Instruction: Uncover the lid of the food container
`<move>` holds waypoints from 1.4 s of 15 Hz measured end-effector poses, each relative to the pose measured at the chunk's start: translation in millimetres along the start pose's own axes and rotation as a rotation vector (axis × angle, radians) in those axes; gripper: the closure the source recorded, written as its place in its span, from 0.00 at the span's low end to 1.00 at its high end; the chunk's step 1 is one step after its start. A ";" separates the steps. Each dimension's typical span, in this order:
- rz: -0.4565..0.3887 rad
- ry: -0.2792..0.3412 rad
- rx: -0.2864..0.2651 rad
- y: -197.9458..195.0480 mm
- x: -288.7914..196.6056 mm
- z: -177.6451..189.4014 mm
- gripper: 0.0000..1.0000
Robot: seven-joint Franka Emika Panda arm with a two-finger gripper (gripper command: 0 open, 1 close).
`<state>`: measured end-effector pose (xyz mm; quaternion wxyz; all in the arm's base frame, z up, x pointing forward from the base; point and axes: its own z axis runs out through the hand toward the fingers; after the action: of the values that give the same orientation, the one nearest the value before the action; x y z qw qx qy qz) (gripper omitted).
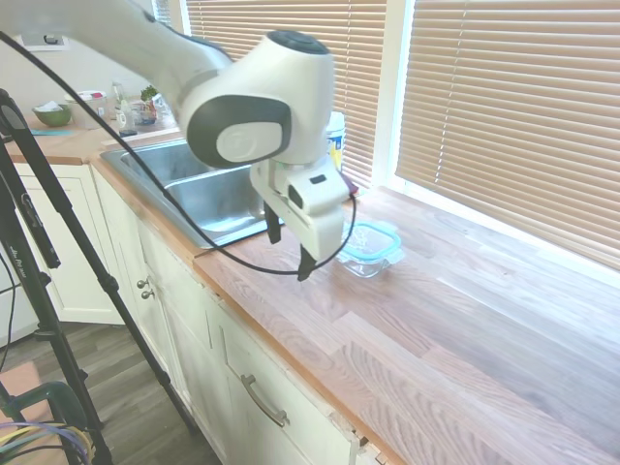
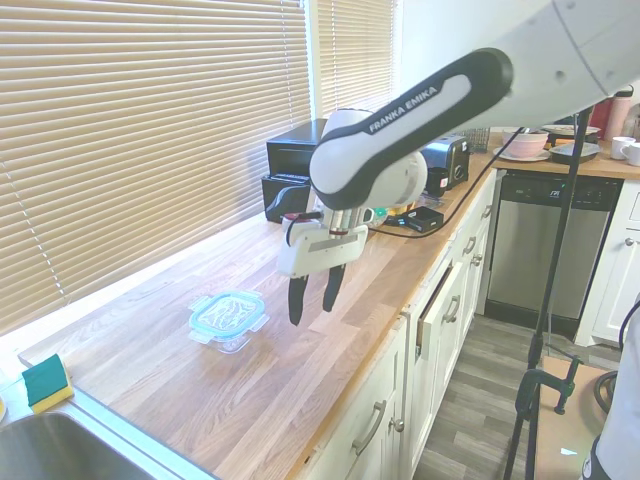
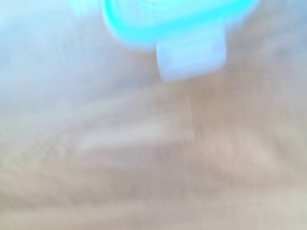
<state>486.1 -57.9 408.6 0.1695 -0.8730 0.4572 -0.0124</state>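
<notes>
The gripper (image 2: 311, 292) is hanging over bare wooden counter (image 2: 250, 390), fingers apart, just beside the food container (image 2: 228, 335). The teal-rimmed clear lid (image 2: 228, 313) is sitting on the glass dish, near the counter's middle.

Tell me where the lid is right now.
In the second exterior view, the lid sits on the food container on the wooden counter, below the blinds and beside the open gripper.

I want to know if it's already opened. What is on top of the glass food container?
The teal-rimmed lid sits flat on the food container, covering it. Whether its latches are clipped is too small to tell. The open hand hangs beside it, not touching.
</notes>
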 end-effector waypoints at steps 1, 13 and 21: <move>-0.002 -0.024 0.023 -3.2 17.9 -2.3 0.00; -0.006 -0.245 0.268 -37.1 191.0 38.0 0.00; -0.045 -0.323 0.313 -76.2 219.1 90.0 0.00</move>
<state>689.9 -168.2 318.0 0.3734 -0.8368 0.3969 0.0531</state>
